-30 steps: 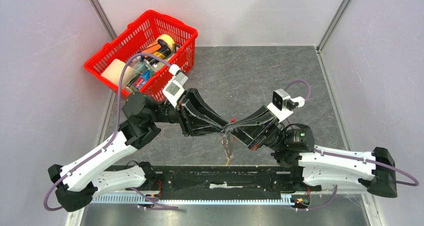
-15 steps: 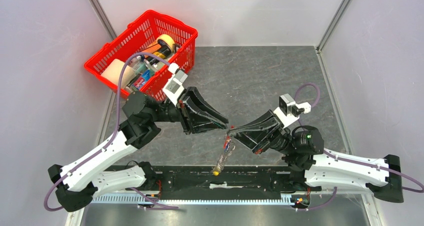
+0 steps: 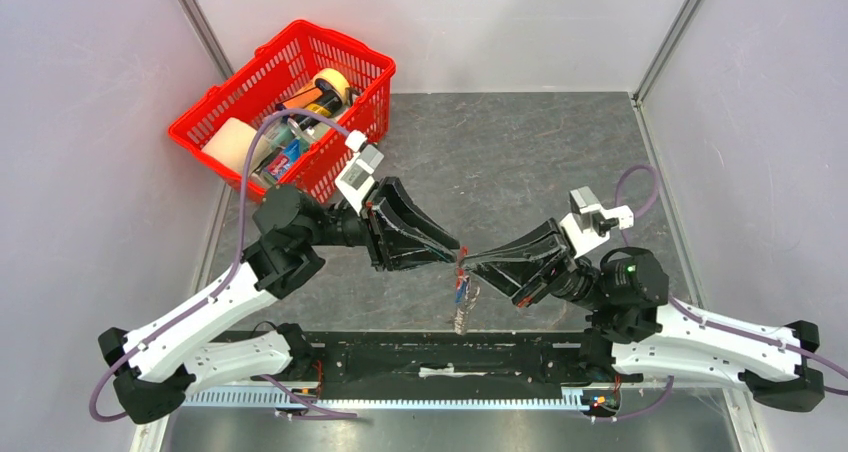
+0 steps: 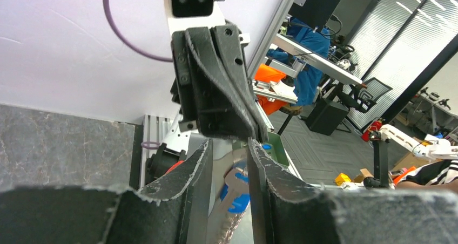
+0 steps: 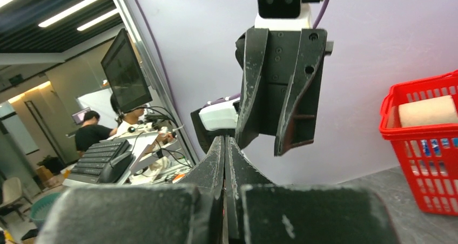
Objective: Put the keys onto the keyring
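while the two arms meet tip to tip over the near part of the grey table (image 3: 540,142), the right gripper (image 3: 469,262) has its two fingers pressed fully together. the keyring (image 3: 461,297) hangs down from this tip: a small red part is at the top, right at the closed fingers, and the grey-tan metal pieces dangle below it in a thin bunch, towards the black base rail (image 3: 420,357). so the right gripper holds the keyring by its red upper end.

the left gripper (image 3: 453,254) comes from the other side and its tip is just beside the same red end. its jaws stand partly apart, with a clear gap between them. in the right wrist view the wall shows through this gap and nothing is clamped in it. whether one finger touches the ring, i cannot tell.

the keys (image 3: 460,283), seen as a small blue head, sit in the hanging bunch just under the red part. in the left wrist view the blue head shows blurred in the gap between the left fingers (image 4: 197,168), lower down than the closed right gripper, which points down at them. if the key is already threaded on the ring, i cannot tell.

the red basket (image 3: 222,107) stands at the far left corner, well apart from both grippers, with a tape roll (image 3: 334,82) and other things inside.
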`<action>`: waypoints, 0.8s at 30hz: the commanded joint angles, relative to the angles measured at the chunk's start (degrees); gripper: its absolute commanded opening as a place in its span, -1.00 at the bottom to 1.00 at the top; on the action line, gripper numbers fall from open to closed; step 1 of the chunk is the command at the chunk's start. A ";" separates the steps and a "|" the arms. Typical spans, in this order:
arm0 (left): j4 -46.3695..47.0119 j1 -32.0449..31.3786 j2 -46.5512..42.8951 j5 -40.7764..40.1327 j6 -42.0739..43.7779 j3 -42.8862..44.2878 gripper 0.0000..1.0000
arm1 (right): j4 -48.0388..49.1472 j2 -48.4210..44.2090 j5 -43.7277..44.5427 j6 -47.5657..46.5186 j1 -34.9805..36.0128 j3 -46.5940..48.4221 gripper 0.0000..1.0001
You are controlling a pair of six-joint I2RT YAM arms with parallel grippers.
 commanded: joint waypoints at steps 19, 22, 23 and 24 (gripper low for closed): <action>-2.78 0.20 -2.15 0.15 0.94 -0.53 -0.15 | -16.97 1.25 1.86 -8.06 0.35 11.15 -1.00; -3.84 0.19 -2.21 0.21 1.55 -0.71 -0.15 | -17.35 1.08 1.95 -8.30 0.35 11.43 -1.00; -4.42 0.19 -2.33 0.13 1.81 -0.79 -0.15 | -17.42 0.98 2.05 -8.41 0.35 11.51 -1.00; -4.78 0.20 -2.53 0.00 2.04 -0.92 -0.15 | -17.42 0.74 2.16 -8.49 0.39 11.51 -1.00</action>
